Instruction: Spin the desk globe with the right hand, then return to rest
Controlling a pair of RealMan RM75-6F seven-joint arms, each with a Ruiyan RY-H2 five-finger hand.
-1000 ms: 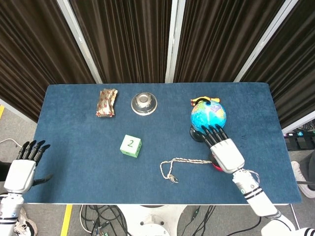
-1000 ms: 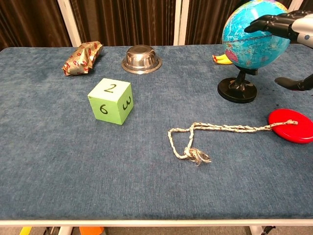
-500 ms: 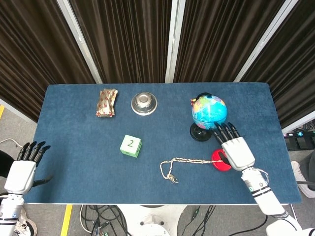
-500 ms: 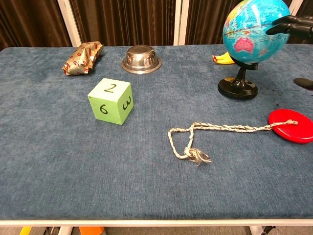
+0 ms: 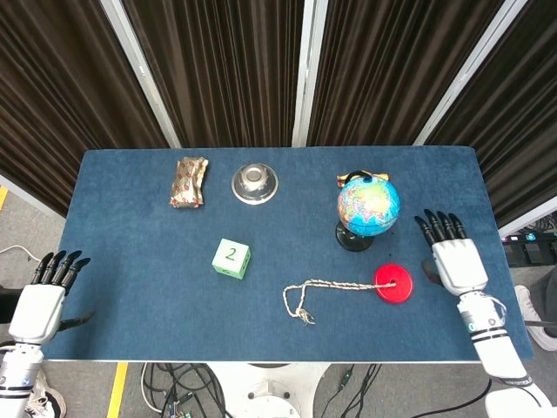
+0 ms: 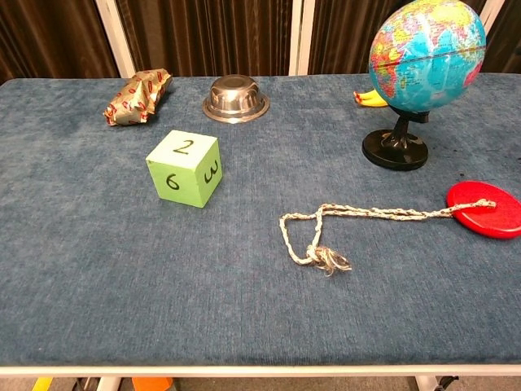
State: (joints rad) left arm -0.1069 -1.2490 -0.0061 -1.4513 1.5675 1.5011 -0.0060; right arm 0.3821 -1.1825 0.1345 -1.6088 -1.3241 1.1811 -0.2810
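While the left hand (image 5: 39, 305) hangs off the surface (image 5: 139, 313) at about eight o'clock, fingers apart and empty, the green die (image 5: 231, 259) sits near centre. Further right, the desk globe (image 5: 368, 206) stands upright on its black base at about two o'clock, untouched. At three o'clock the right hand (image 5: 454, 259) hovers well apart from it, fingers spread, holding nothing. Judging by this, the spin looks done; only settling to rest remains.
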